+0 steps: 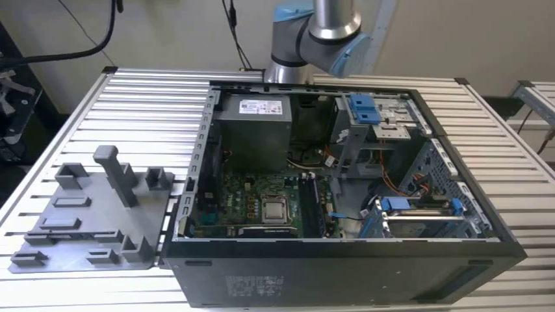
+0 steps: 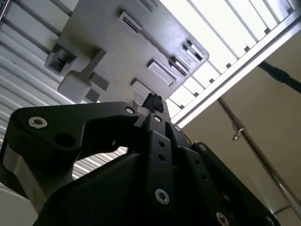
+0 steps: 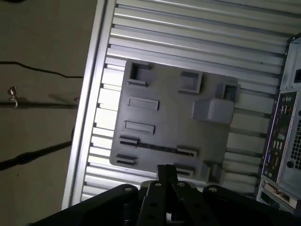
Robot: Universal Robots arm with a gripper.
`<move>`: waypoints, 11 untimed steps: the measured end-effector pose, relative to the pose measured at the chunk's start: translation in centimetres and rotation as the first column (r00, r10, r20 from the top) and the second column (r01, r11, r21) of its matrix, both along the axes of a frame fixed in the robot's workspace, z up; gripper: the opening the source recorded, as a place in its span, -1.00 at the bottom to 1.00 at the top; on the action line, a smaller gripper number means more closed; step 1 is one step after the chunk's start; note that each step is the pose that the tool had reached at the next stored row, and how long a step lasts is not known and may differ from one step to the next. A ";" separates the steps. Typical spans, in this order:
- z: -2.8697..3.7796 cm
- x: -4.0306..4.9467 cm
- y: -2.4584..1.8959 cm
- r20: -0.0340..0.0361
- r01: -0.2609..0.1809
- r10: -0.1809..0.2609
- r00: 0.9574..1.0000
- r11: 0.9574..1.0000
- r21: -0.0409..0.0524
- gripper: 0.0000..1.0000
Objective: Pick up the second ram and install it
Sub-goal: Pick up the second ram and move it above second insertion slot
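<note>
Case open, motherboard inside; claw pointed at grey tray.

The worktop is silver, striped with slats. The computer case is black; beside it the tray is matte grey. Inside the case the motherboard is green and the drive clips bright blue. Behind it, the arm is silver with pale-blue caps. The gripper is black.
</note>
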State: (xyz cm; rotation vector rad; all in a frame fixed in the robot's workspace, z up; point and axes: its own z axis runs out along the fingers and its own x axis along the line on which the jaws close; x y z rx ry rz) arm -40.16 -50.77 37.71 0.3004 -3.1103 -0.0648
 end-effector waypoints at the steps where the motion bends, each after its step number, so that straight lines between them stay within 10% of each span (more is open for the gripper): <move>1: 0.00 0.00 0.00 0.000 -0.014 0.014 1.000 1.000 -0.001 -0.79; 11: 0.00 -0.02 0.01 -0.001 -0.143 0.143 0.990 0.990 -0.010 -0.79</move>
